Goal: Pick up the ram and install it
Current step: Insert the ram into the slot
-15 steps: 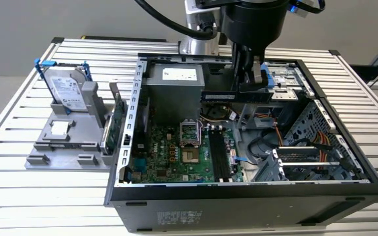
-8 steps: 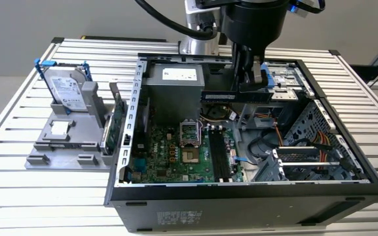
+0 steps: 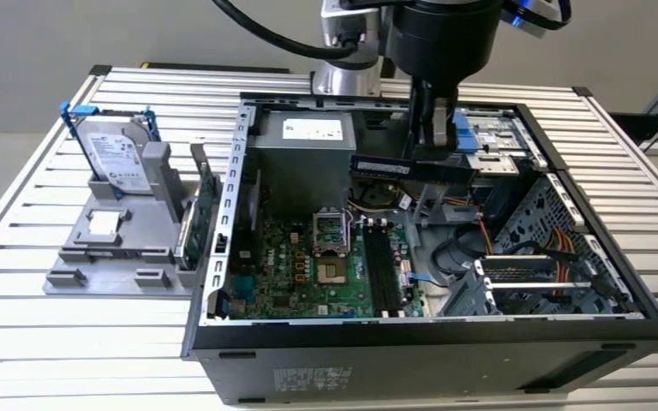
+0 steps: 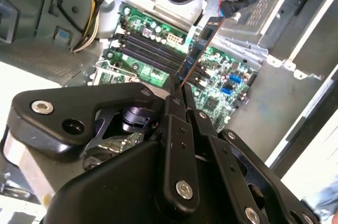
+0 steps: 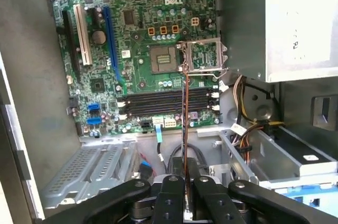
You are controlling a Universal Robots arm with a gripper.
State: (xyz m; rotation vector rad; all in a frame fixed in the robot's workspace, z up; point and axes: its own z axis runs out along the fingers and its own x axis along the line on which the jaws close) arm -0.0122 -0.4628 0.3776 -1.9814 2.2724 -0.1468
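The ram (image 3: 411,168), a long thin dark-blue circuit stick, is hanging clenched in the black pincer (image 5: 186,177) above the far side of the open dark computer case (image 3: 421,364), crosswise to the black memory slots (image 5: 158,103), so seating it is probably demanding turning it parallel first.

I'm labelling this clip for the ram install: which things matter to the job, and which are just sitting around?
Job: gripper, shut on the ram; memory slots on the motherboard.
Lying about: hard drive, green circuit card, grey holder.
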